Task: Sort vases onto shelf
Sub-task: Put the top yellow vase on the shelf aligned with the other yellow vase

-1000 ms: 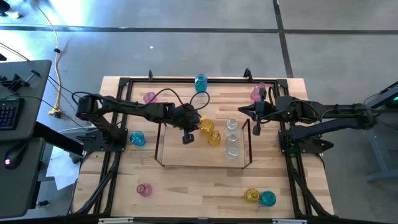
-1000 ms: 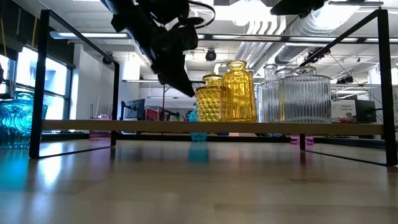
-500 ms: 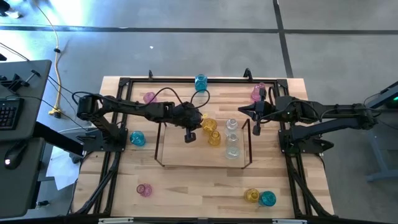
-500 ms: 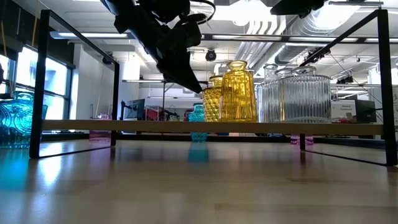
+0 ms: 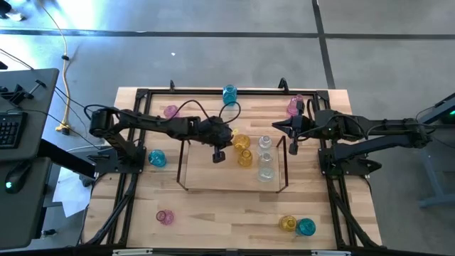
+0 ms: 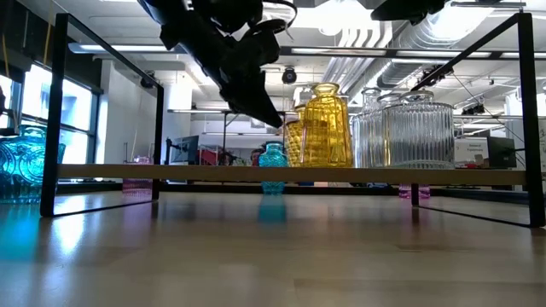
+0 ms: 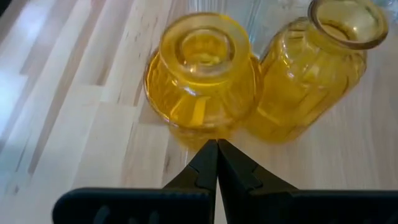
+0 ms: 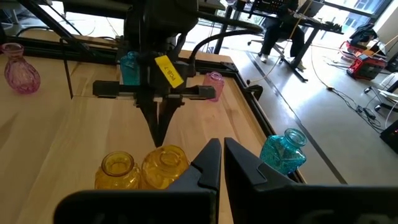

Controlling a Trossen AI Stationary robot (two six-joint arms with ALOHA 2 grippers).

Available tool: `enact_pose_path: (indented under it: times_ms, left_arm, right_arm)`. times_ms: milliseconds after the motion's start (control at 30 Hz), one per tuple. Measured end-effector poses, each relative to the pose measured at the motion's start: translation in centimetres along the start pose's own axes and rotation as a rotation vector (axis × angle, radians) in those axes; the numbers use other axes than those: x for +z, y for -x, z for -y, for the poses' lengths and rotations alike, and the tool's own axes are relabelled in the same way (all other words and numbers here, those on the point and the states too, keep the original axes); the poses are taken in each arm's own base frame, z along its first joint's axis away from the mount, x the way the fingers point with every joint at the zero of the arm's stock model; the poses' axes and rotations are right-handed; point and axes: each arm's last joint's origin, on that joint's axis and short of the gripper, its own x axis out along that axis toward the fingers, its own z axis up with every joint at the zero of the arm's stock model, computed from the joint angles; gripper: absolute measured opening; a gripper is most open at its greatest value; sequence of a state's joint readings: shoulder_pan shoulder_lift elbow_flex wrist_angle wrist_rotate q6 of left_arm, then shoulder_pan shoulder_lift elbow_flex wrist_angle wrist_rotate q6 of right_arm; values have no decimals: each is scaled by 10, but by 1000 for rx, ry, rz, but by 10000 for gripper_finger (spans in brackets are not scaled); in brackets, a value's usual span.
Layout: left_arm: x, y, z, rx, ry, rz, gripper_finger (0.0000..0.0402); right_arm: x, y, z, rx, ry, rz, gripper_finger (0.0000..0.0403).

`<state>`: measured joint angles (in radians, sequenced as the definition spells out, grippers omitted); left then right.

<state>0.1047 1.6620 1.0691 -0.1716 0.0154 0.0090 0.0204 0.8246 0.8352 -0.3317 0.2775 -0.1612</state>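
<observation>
Left gripper (image 5: pixel 218 156) pinched closed, empty, tips against round yellow glass vase (image 7: pixel 202 78) on wooden wire-framed shelf (image 5: pixel 202 174), mid-table. Right gripper (image 5: pixel 292 146) closed, empty, above shelf's right end.

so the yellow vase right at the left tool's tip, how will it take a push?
Probably slides: the yellow vase sits squat and wide-bodied on smooth shelf. Looks like dimpled glass, so likely rigid, slick, breakable. It stands close against its yellow neighbour, so the shut left tool may knock them together.
</observation>
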Motion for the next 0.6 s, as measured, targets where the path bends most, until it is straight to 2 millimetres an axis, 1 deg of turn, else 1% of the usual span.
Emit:
enact_pose_path:
  times_ms: [100,333,433,600]
  left_arm:
    - [-1,-4,0,-3,-3,4,0]
    - [0,-3,-1,9,-2,11,0]
    - [0,-4,-5,40,-2,7,0]
    - [-5,-15,-16,81,16,-7,0]
  right_arm:
    - [0,0,0,0,0,0,2]
    - [0,0,0,1,-3,-3,2]
    - [0,0,0,1,-3,-3,2]
    - [0,0,0,1,-3,-3,2]
